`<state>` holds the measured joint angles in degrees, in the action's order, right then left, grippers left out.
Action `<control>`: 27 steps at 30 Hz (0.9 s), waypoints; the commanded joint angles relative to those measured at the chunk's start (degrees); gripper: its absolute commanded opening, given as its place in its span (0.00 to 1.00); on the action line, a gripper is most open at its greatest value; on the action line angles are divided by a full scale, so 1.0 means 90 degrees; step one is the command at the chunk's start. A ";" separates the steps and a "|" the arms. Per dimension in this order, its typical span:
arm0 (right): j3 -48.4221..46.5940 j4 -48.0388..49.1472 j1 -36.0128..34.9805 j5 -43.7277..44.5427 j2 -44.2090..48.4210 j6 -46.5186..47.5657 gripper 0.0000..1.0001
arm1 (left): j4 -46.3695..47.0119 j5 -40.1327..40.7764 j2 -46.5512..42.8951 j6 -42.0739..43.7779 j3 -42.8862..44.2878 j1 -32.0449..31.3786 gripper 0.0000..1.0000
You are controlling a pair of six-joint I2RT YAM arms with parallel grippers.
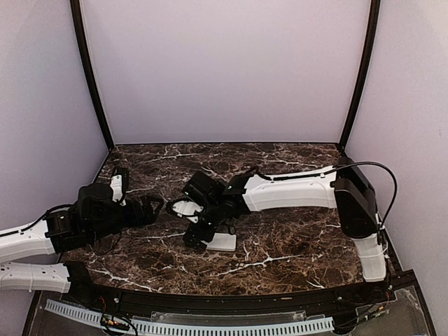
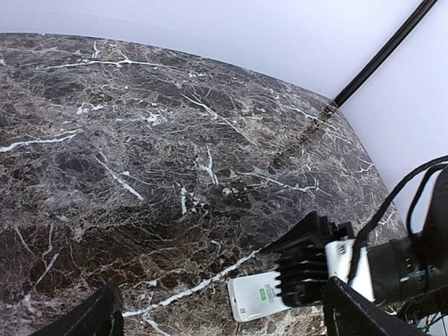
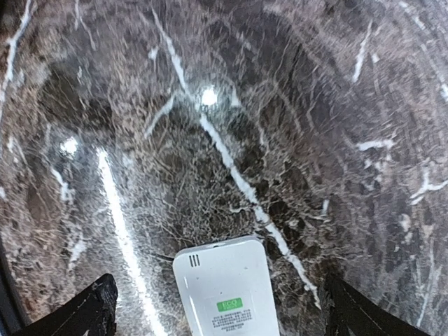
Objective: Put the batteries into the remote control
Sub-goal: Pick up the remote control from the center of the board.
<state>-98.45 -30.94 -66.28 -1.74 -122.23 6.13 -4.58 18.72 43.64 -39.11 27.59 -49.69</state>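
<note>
The white remote control [image 1: 224, 242] lies flat on the marble table, back side up, with a green label. It also shows in the right wrist view [image 3: 227, 294] and in the left wrist view [image 2: 260, 297]. My right gripper [image 1: 201, 235] is open and low over the remote's near end, with one finger on each side of it [image 3: 220, 311]; its black body covers part of the remote in the left wrist view [image 2: 308, 269]. My left gripper [image 1: 154, 208] is open and empty [image 2: 224, 311], left of the remote and facing it. No batteries are in view.
The dark marble table [image 1: 280, 238] is closed in by pale walls at the back and sides, with black corner posts [image 1: 358, 77]. The right arm [image 1: 294, 190] stretches across the table's middle from the right. A black rail [image 1: 231, 301] runs along the front edge.
</note>
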 commanded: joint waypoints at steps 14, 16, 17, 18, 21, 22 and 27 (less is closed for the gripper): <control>-0.0199 -0.0810 0.0237 -0.0242 -0.1050 0.0503 0.49 | -0.0178 0.0253 -0.0120 0.0010 -0.0341 0.0027 0.97; -0.0194 -0.0858 0.0241 -0.0278 -0.1024 0.0510 0.43 | -0.0176 0.0243 -0.0106 0.0010 -0.0352 0.0025 0.97; -0.0202 -0.0873 0.0244 -0.0305 -0.1004 0.0502 0.41 | -0.0175 0.0243 -0.0109 0.0008 -0.0357 0.0029 0.97; -0.0210 -0.0878 0.0237 -0.0339 -0.0976 0.0493 0.39 | -0.0170 0.0232 -0.0114 0.0014 -0.0360 0.0027 0.97; -0.0237 -0.0855 0.0245 -0.0422 -0.0881 0.0413 0.33 | -0.0151 0.0233 -0.0123 0.0040 -0.0361 0.0028 0.96; -0.0242 -0.0843 0.0245 -0.0443 -0.0823 0.0370 0.31 | -0.0148 0.0232 -0.0137 0.0045 -0.0361 0.0027 0.96; -0.0113 -0.0515 0.0323 -0.0687 -0.0333 -0.0020 0.23 | 0.0053 0.0041 -0.0230 0.0122 -0.0421 0.0030 0.94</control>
<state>-100.14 -35.16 -64.01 -4.75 -129.51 9.37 -5.78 20.34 42.96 -39.20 25.32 -49.67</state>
